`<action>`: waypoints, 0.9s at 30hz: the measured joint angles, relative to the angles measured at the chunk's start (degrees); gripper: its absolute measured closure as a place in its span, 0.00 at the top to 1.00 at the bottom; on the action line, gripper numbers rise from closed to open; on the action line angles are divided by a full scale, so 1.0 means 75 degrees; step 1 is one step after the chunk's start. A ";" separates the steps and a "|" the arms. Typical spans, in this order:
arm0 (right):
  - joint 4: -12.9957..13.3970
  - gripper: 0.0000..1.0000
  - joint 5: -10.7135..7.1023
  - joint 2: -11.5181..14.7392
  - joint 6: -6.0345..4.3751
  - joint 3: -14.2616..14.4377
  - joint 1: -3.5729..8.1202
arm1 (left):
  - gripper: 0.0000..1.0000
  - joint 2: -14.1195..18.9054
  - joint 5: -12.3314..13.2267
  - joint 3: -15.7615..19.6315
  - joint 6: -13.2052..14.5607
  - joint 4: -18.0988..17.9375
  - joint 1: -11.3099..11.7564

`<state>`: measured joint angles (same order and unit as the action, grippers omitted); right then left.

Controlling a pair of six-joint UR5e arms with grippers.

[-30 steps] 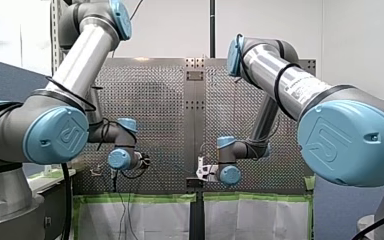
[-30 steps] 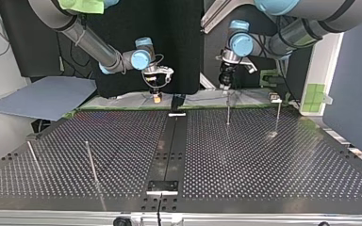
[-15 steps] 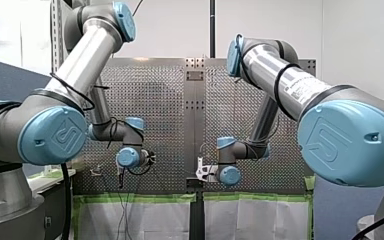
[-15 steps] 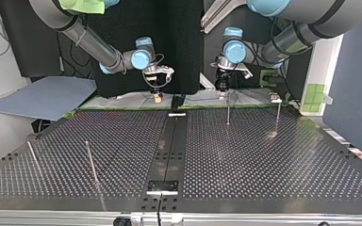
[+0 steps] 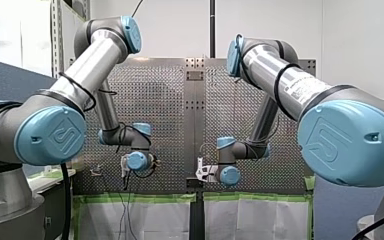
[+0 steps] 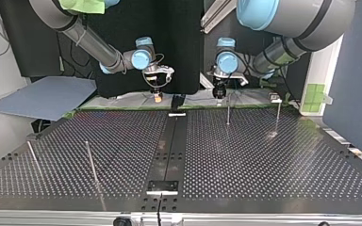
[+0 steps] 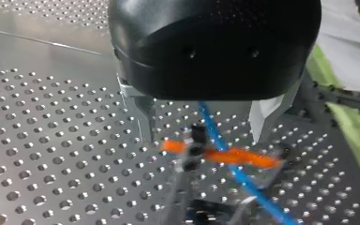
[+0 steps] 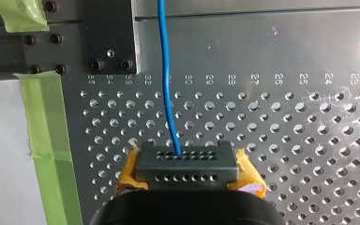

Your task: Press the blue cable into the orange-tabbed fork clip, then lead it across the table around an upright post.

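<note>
Where the perforated table (image 6: 245, 155) meets its far edge, at 12 o'clock in the top view, both arms work side by side. The plate is dull metal drilled in an even grid, with a plain strip running from 12 to 6 o'clock. Green tape (image 8: 42, 140) and a white sheet (image 8: 2, 178) border the edge, and a blue-grey sheet (image 6: 42, 96) lies off the table at 10 o'clock. A row of stamped numbers (image 8: 225, 78) reads 35, 34, 33, 32, then 30 down to 23.

My right gripper (image 8: 187, 165), with yellow pads (image 8: 251, 177), is closed on a dark grey block with rows of holes, from which the blue cable (image 8: 165, 70) runs straight ahead. My left gripper (image 7: 201, 133), black with metal fingers (image 7: 140, 112), stands spread wide and straddles the orange-tabbed fork clip (image 7: 234, 156). The cable crosses the clip between the fingers and touches neither. Whether it is seated in the fork cannot be told.

From the table's middle, an upright post (image 6: 227, 112) stands at 1 o'clock, a second post (image 6: 277, 115) at 2 o'clock, and a third post (image 6: 91, 162) and a fourth post (image 6: 32, 157) near 8 o'clock. Between them the drilled plate lies open to the near edge at 6 o'clock.
</note>
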<state>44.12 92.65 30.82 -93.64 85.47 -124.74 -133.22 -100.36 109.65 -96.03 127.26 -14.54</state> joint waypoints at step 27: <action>0.0029 0.00 0.0000 -0.0009 -0.0001 -0.0007 0.0025 | 0.38 -0.0006 -0.0475 -0.0237 0.0417 0.0108 -0.0178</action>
<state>44.34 92.65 30.75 -93.64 85.42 -124.56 -133.27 -103.93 107.88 -92.90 128.07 -15.87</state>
